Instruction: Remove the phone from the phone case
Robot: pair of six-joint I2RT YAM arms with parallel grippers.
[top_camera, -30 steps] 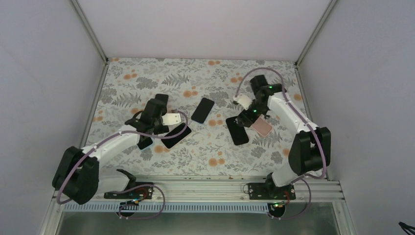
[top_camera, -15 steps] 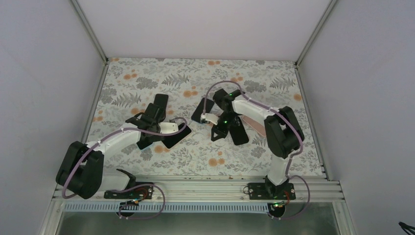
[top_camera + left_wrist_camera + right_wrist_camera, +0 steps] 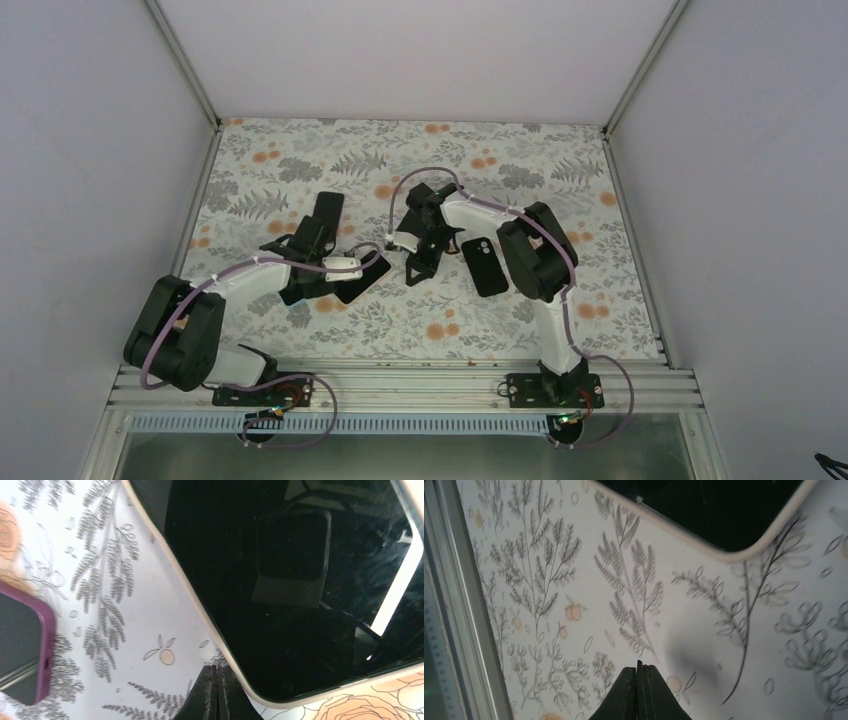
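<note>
Right arm (image 3: pixel 530 260) has swung from frame right to centre; left gripper (image 3: pixel 216 692) and right gripper (image 3: pixel 639 692) both clenched empty. Phone (image 3: pixel 300 580), screen up in its cream phone case (image 3: pixel 198 607), fills the left wrist view's upper right, beside the left gripper. Likely slick, rigid glass in pliable rim: peel a corner.

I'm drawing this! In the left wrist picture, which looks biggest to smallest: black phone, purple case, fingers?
1. black phone, filling most of the view.
2. purple case, partly cut off at the edge.
3. fingers; they sit nearest the camera, so real size is unsure.
</note>
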